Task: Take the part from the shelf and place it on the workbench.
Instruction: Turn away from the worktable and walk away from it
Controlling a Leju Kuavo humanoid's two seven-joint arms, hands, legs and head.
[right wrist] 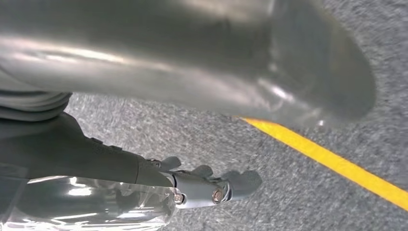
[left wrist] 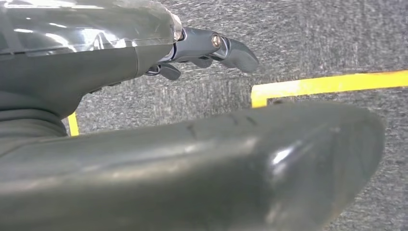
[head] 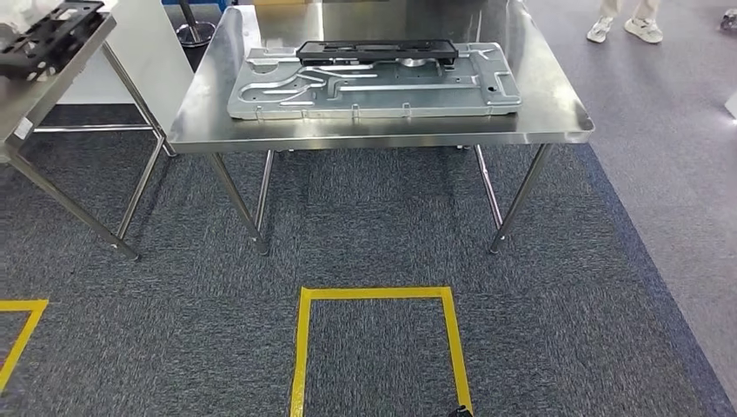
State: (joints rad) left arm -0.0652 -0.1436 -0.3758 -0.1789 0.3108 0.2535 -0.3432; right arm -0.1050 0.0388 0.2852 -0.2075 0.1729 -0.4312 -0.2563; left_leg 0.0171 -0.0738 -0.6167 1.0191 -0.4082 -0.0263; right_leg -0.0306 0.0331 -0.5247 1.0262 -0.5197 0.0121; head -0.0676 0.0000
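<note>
On the workbench (head: 556,122), part (head: 377,52) lies crosswise.

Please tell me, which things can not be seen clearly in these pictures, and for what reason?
- Black part on the side table: cut off by the head view's left and top edges.
- Person: just the shoes, cut by the top edge.
- Left hand: mostly hidden behind its grey cover in the left wrist view.
- Right hand: likewise in the right wrist view, blurred.

Head camera high, facing forward and down at the table (head: 556,130), both wrist cameras close behind hanging hands, sharing yellow-taped carpet (left wrist: 332,83).
</note>
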